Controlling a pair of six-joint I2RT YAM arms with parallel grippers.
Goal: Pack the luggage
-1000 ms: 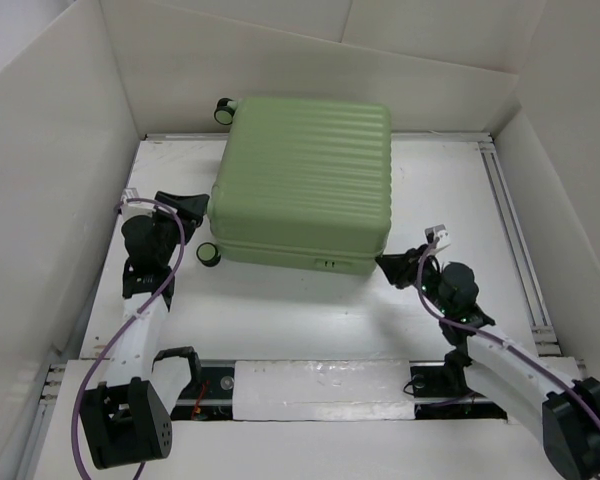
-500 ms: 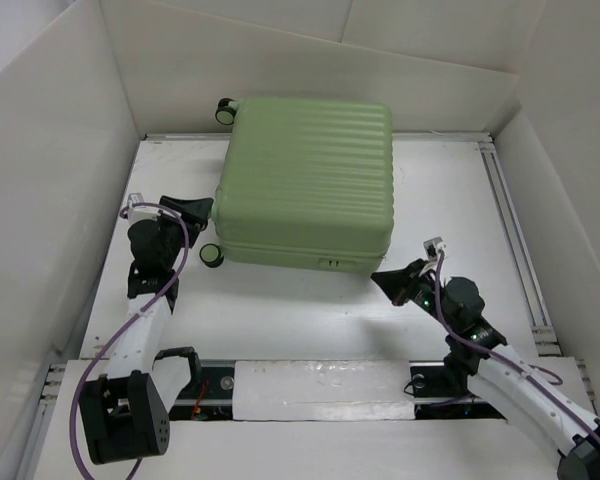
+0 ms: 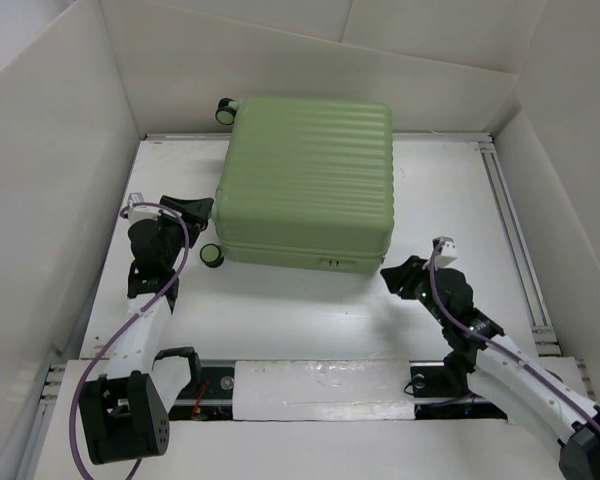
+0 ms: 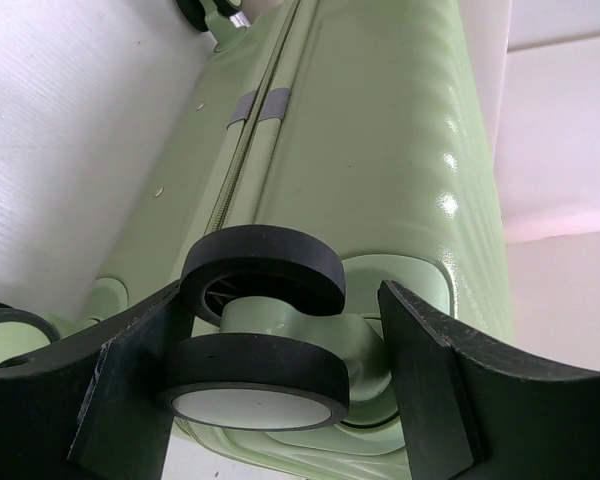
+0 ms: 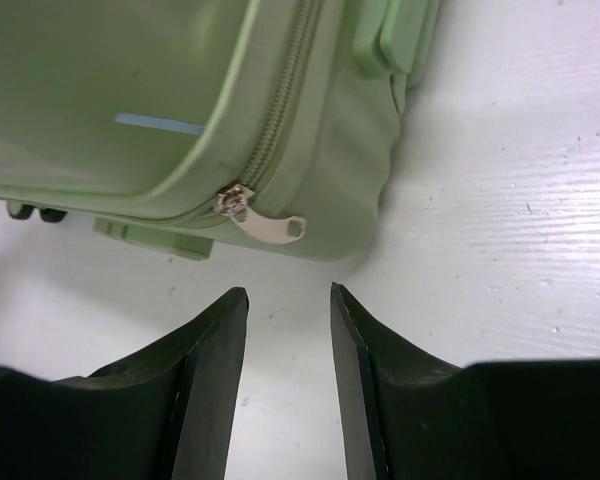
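The luggage, a pale green ribbed suitcase, lies flat and closed at the back of the white table. My left gripper is at its left side, closed on a black double wheel between the fingers. The left finger touches the tyre. My right gripper hovers low over the table by the near right corner of the luggage, open and empty. The silver zipper pull hangs just ahead of the right gripper's tips.
White walls box in the table on three sides. A metal rail runs along the right edge. One more wheel sticks out at the near left corner of the luggage and another at the far left.
The right gripper drew back from the suitcase's near right corner and opened partway. The left gripper shifted slightly to the right at first, then stayed at the wheel.
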